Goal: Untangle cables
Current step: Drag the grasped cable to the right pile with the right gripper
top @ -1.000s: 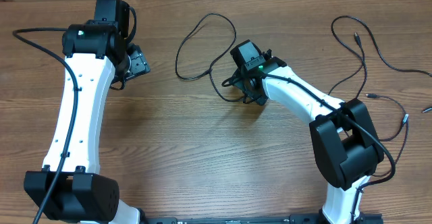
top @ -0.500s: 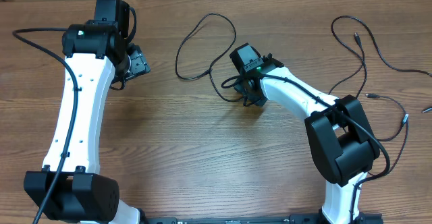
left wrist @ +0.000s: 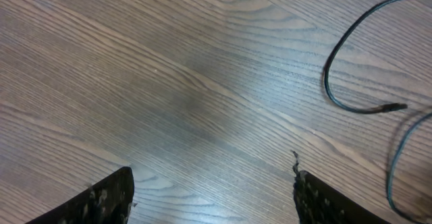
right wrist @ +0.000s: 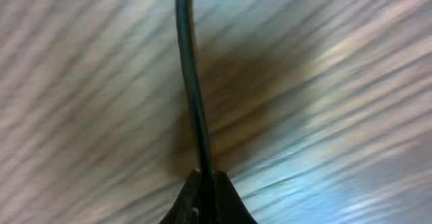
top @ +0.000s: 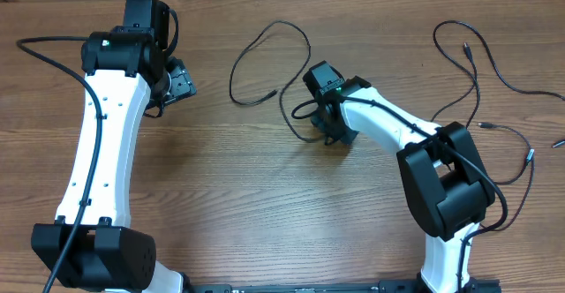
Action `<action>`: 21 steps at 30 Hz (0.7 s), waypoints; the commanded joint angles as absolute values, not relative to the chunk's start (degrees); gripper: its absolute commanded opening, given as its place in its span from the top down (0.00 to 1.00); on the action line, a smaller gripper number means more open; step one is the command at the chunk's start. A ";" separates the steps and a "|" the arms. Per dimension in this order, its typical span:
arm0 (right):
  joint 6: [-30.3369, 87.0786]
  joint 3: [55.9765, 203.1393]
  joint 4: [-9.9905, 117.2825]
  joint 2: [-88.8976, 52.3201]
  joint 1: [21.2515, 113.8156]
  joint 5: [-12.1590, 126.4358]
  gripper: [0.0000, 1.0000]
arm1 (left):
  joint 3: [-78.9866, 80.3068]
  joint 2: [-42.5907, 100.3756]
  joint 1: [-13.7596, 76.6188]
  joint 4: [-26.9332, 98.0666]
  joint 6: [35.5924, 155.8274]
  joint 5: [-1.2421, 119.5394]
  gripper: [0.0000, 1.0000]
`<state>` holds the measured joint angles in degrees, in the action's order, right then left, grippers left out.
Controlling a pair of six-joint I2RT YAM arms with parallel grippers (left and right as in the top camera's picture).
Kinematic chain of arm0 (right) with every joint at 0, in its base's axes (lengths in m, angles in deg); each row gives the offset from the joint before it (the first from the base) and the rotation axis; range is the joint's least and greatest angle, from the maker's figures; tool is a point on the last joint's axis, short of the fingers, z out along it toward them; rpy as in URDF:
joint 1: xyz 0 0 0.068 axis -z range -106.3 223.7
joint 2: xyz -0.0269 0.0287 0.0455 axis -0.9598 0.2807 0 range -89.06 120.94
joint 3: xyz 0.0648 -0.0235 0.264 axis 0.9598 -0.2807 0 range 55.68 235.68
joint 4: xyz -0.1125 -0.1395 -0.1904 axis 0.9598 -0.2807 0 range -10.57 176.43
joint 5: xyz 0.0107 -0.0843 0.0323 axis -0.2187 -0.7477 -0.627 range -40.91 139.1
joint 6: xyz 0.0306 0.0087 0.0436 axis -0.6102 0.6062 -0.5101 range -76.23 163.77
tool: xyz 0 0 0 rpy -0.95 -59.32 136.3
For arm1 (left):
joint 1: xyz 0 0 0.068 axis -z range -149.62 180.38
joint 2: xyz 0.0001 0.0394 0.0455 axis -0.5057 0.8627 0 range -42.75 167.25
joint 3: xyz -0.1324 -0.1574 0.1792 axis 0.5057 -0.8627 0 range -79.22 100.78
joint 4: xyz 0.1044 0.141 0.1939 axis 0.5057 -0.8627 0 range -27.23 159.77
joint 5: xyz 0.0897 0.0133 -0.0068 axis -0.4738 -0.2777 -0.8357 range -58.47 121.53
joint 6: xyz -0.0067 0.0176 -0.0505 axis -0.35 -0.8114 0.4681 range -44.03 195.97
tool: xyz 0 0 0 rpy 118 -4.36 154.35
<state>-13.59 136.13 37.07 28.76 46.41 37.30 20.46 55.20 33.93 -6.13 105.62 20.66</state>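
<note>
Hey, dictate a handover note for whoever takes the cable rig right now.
Left gripper: open, empty, above bare table.
Right gripper: shut on the looped cable, mid-table.
Other strands lie loose at the table's right side, apart from it.
Done: one cable gripped.
Left: probably draw out its loop, then separate the right-side strands.

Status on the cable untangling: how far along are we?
Done: one cable lies looped at centre, apart from the strands on the right.
In hand: the right claw is shut on that cable, while the left claw is open and holds nothing.
Left: the strands look overlapped and need separating.
</note>
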 commanded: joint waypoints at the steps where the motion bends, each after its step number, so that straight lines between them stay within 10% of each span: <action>1: -3.78 136.72 34.71 25.52 50.80 31.29 0.96 | 20.20 55.37 33.89 -6.28 105.97 21.10 0.25; 16: 23.26 150.68 25.68 7.38 90.47 42.24 0.96 | 20.20 55.37 33.89 -5.62 105.99 21.10 0.25; 17: 23.72 150.68 25.66 7.36 91.78 45.52 0.87 | 20.20 55.37 33.89 -5.56 105.99 21.10 0.25; 20: 26.60 150.51 24.87 7.67 93.27 56.38 0.16 | 20.20 55.37 33.89 -5.25 105.99 21.10 0.25; 21: 27.47 150.51 24.52 7.82 93.20 58.68 0.09 | 20.20 55.37 33.89 -5.21 105.99 21.10 0.25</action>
